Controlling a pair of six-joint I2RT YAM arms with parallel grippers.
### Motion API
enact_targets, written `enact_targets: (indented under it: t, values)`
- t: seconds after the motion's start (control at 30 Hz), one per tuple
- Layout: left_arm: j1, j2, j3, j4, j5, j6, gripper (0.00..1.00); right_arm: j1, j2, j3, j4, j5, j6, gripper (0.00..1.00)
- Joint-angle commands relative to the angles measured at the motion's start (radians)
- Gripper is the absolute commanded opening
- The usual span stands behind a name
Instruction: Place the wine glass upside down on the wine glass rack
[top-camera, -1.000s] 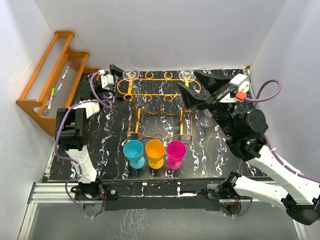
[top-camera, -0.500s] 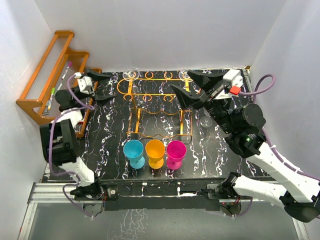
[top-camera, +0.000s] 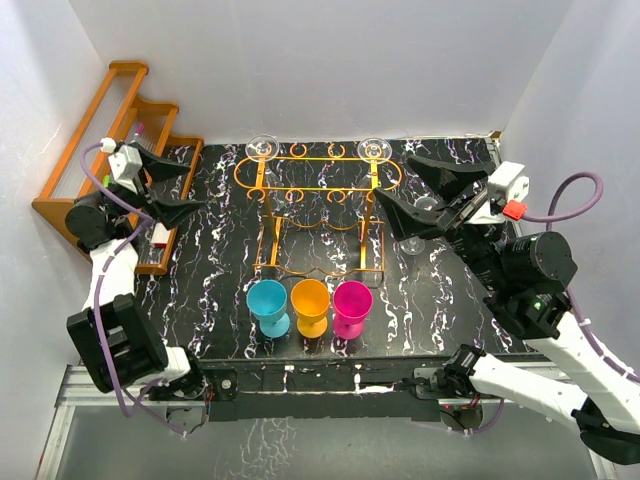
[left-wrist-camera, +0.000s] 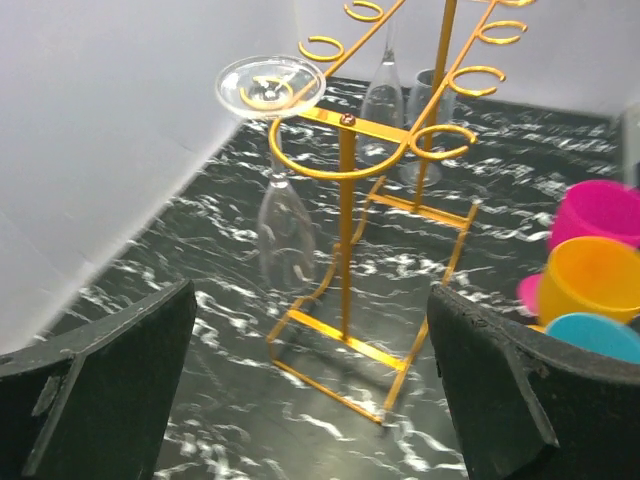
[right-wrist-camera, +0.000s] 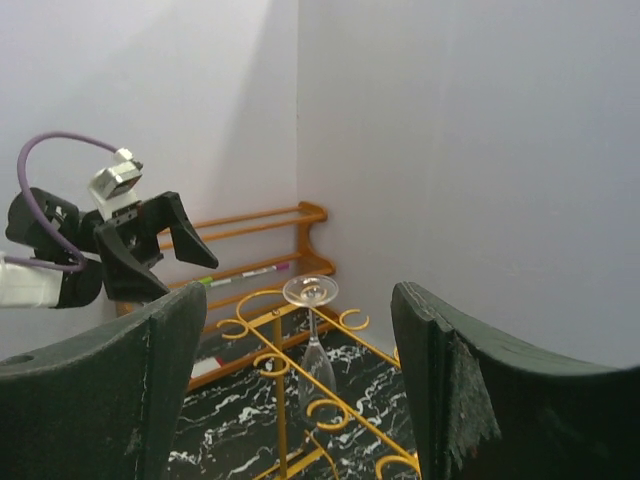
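The orange wire wine glass rack (top-camera: 320, 186) stands at the back middle of the black marble table. Two clear wine glasses hang upside down on it, one at its left end (top-camera: 262, 146) and one at its right end (top-camera: 373, 149). A third wine glass (top-camera: 412, 244) stands on the table right of the rack, below my right gripper (top-camera: 422, 195), which is open and holds nothing. My left gripper (top-camera: 170, 186) is open and empty, off to the left of the rack. The left wrist view shows the left hanging glass (left-wrist-camera: 272, 85) on the rack (left-wrist-camera: 345, 120). The right wrist view shows that same glass (right-wrist-camera: 311, 292).
A brown wooden stepped shelf (top-camera: 110, 150) with pens leans at the back left, close to the left arm. Blue (top-camera: 268, 303), orange (top-camera: 311, 303) and pink (top-camera: 352, 303) cups stand in a row in front of the rack. White walls close in the back and sides.
The left arm has swung away from the rack's left end toward the wooden shelf. The right gripper has drawn back rightward from the rack's right-hand glass. Both glasses stay hanging.
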Motion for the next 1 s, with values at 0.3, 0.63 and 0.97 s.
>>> enact_targets:
  t: [0.3, 0.63, 0.97]
  values:
    - [0.027, -0.003, 0.449, -0.363, -0.097, -0.702, 0.97, 0.004, -0.072, 0.107, -0.306, 0.04, -0.053, 0.88]
    - [0.022, 0.035, 0.689, -0.672, -0.109, -0.765, 0.96, 0.004, 0.117, 0.218, -0.265, 0.182, 0.034, 0.98]
    - [0.019, 0.27, 1.274, -2.04, -0.36, 0.268, 0.91, -0.539, 0.362, 0.485, -0.423, 0.15, 0.231, 0.95]
